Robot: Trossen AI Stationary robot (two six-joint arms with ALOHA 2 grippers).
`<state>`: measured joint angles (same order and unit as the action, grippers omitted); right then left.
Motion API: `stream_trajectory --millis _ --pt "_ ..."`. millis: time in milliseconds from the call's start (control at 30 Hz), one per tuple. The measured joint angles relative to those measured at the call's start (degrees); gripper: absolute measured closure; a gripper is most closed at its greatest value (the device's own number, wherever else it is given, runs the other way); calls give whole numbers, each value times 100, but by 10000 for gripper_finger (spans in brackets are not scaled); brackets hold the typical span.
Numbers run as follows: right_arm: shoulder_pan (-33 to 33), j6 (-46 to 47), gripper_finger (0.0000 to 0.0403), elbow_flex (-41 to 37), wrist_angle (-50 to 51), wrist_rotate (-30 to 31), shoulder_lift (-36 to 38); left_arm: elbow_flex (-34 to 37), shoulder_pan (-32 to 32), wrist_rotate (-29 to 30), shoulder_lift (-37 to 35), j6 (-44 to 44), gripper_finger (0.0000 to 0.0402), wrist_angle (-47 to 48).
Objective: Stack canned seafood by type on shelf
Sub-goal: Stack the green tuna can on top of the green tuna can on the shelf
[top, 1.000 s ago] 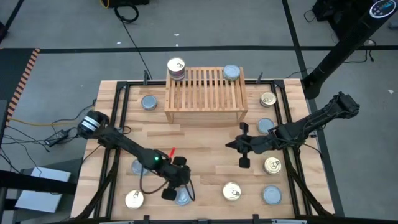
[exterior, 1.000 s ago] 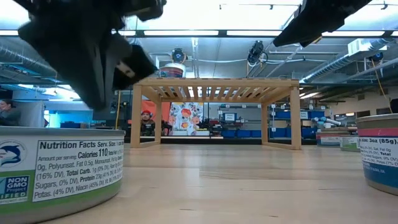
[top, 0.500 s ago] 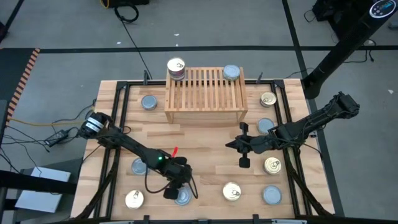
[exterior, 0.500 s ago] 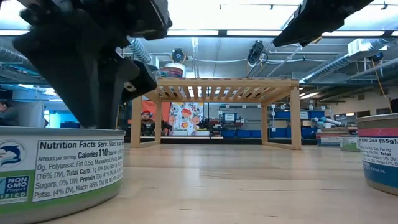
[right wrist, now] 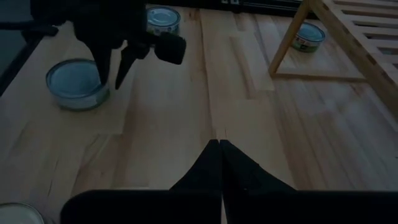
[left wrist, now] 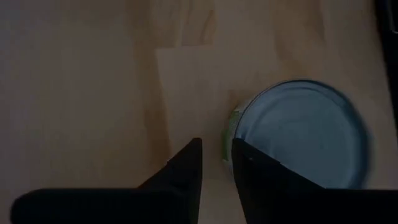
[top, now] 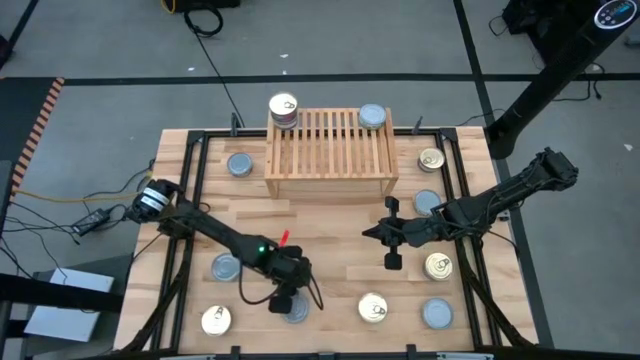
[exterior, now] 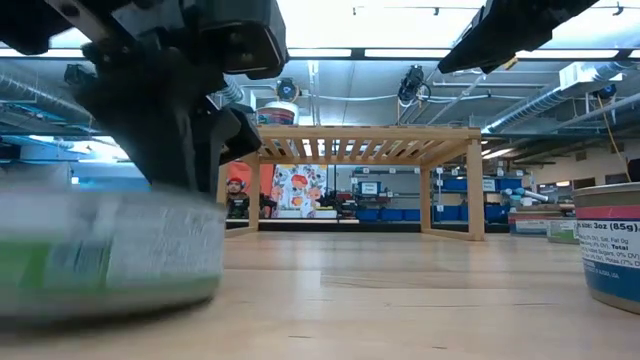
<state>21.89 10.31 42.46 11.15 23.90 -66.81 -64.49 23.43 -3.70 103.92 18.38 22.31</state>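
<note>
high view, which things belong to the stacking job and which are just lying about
Job: gold-topped tins, silver-topped tins, shelf, left gripper at a near silver-topped tin, right gripper idle mid-table.
Lying about: floor cable, striped tape, black stand.

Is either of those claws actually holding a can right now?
Neither. The left gripper straddles the silver-topped tin's rim, not clamped; the right gripper is shut, empty.
</note>
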Motion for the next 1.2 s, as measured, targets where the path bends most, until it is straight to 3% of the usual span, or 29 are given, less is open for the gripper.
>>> stream_trajectory --millis 700,1200 --pt "0 0 395 0 -2 0 0 26 -250 1198 17 -683 397 273" --pt "0 20 394 0 -2 0 0 554 -250 1172 11 -671 398 -678"
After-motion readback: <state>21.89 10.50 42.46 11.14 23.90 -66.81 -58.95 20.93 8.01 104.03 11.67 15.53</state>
